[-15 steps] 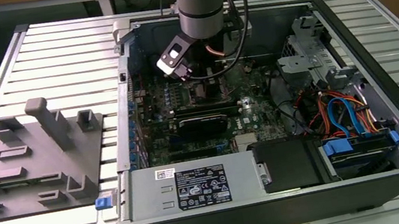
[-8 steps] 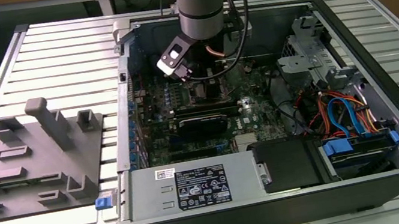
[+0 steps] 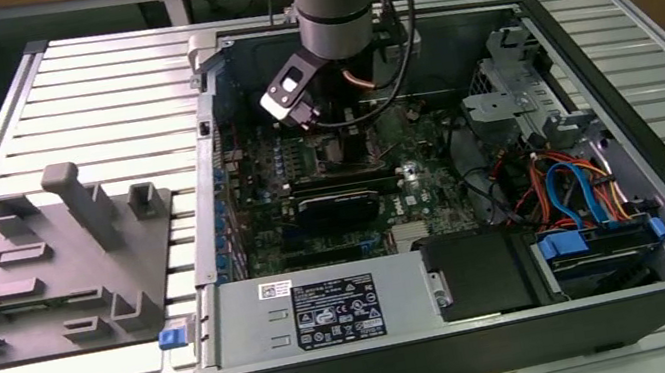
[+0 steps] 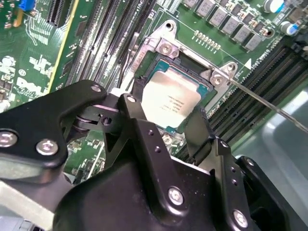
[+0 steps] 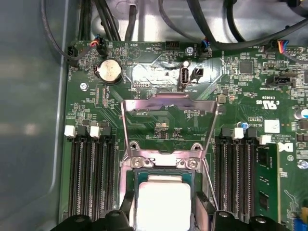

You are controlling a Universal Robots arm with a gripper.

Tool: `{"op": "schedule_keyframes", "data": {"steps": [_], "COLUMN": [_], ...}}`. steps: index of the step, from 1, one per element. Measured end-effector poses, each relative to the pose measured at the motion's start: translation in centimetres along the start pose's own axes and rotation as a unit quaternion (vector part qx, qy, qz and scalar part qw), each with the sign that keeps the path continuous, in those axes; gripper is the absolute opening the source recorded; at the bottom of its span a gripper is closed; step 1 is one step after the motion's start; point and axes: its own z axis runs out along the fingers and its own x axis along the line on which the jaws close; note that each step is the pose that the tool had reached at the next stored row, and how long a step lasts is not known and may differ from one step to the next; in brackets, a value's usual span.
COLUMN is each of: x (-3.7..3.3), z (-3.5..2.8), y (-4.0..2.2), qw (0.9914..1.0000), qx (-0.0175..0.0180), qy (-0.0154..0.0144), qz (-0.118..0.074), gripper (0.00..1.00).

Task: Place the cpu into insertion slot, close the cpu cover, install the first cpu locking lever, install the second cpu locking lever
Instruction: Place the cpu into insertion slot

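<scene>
While the cpu appears seated flat in the insertion slot, the cpu cover stands raised on its hinge and a thin locking lever juts free, so closing and both latchings look outstanding. The gripper straddles the cpu closely; whether it clamps or has let go cannot be told. Memory slots lie just beside the socket on both sides, so lateral room is judged tight.
</scene>
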Motion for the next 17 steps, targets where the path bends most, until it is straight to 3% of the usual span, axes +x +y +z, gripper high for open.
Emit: {"op": "schedule_keyframes", "data": {"steps": [2,4,8,13,17], "x": [0.01,0.01,0.01,0.01,0.01], "z": [-0.35,-0.61,-0.61,-0.62,-0.62], "y": [0.02,0.04,0.06,0.07,0.08], "qw": [1.0,1.0,1.0,1.0,1.0], "qx": [0.0006,0.0014,0.0016,0.0016,0.0016], "qy": [0.0,0.0,0.0001,0.0,0.0], "qz": [0.0,0.0,0.0,0.0,0.0], "gripper": [0.59,0.46,0.35,0.11,0.1]}}
